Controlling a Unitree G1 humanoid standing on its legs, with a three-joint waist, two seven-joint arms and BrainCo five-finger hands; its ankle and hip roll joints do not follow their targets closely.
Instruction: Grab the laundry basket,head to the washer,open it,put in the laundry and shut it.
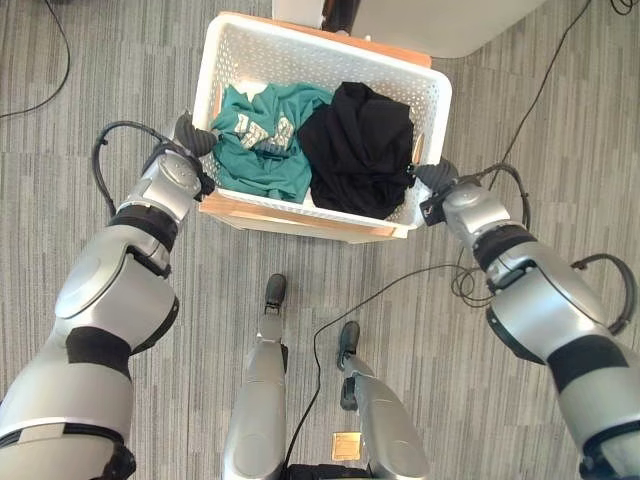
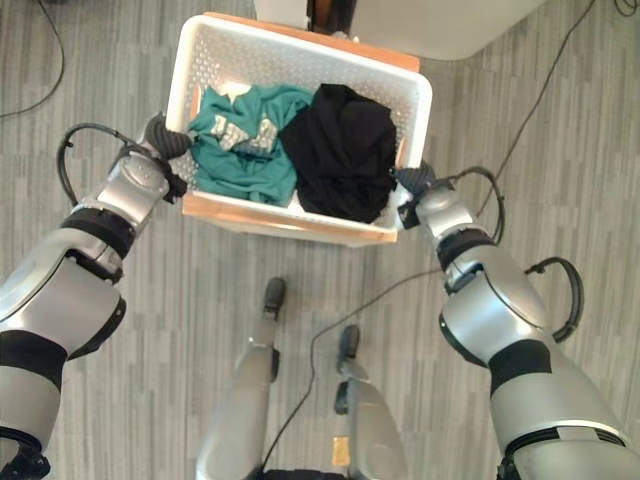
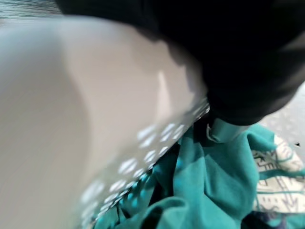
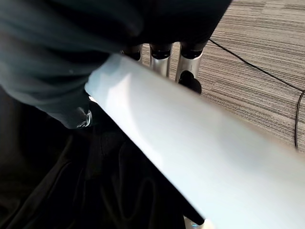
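Laundry basket (image 1: 240, 60), holding a teal shirt (image 1: 262, 140) and black garment (image 1: 360, 150), sits between my left robot hand (image 1: 192, 135) and right robot hand (image 4: 162, 55), both clasped over its side rims, so only grabbing looks done; washer steps remain.

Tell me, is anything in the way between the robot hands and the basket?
No. The left robot hand and right robot hand are already at opposite sides of the white laundry basket, right against its rim.
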